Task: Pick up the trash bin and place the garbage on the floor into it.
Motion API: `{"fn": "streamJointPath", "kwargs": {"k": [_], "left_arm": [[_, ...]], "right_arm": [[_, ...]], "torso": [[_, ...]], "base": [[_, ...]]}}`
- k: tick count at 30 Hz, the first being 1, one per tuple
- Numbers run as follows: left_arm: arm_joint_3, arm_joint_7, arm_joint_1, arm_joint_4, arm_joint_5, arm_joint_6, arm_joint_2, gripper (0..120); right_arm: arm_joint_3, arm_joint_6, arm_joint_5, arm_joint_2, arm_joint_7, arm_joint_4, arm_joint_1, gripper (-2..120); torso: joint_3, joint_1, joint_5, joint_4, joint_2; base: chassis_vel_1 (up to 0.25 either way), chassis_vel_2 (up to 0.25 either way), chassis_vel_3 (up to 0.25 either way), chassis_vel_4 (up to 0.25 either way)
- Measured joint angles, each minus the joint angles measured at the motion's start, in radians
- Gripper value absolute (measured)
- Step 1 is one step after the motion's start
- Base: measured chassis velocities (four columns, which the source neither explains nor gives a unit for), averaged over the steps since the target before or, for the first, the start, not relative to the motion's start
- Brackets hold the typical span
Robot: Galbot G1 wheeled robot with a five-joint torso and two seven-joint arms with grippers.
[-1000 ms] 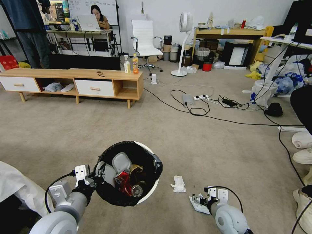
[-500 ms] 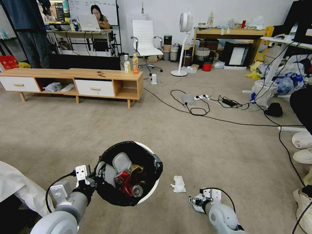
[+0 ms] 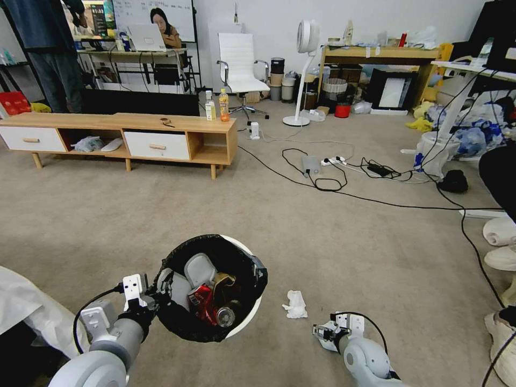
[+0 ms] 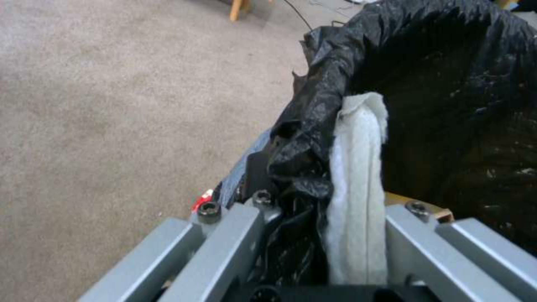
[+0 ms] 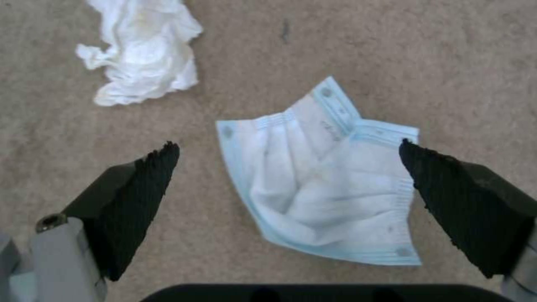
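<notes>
Left gripper [image 3: 153, 302]: we're clamped on the trash bin [image 3: 244, 317] rim.
Right gripper [image 5: 288, 184]: we're spread wide over a face mask [image 5: 324, 193] on the floor [image 3: 349, 236].
Tissue wad [image 3: 295, 304]: just beside the mask.

The left gripper [image 3: 156, 296] has its fingertips hidden behind the black bag folded over the trash bin [image 3: 244, 314] rim, while the face mask [image 5: 330, 188] beneath the right gripper [image 3: 322, 332] is mostly covered in the head view.
</notes>
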Motion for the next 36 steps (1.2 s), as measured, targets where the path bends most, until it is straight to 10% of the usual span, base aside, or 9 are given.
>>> {"fn": "streamJointPath", "kwargs": {"k": [36], "left_arm": [[-0.004,0.001,0.014,-0.015,0.008,-0.002,0.002,6]], "right_arm": [[0.021,0.062,-0.080,0.009,-0.102,-0.150,0.016,86]], "torso": [[0.000,0.000,0.0001,0.0000,0.000]], "base": [[0.000,0.000,0.000,0.000]]}}
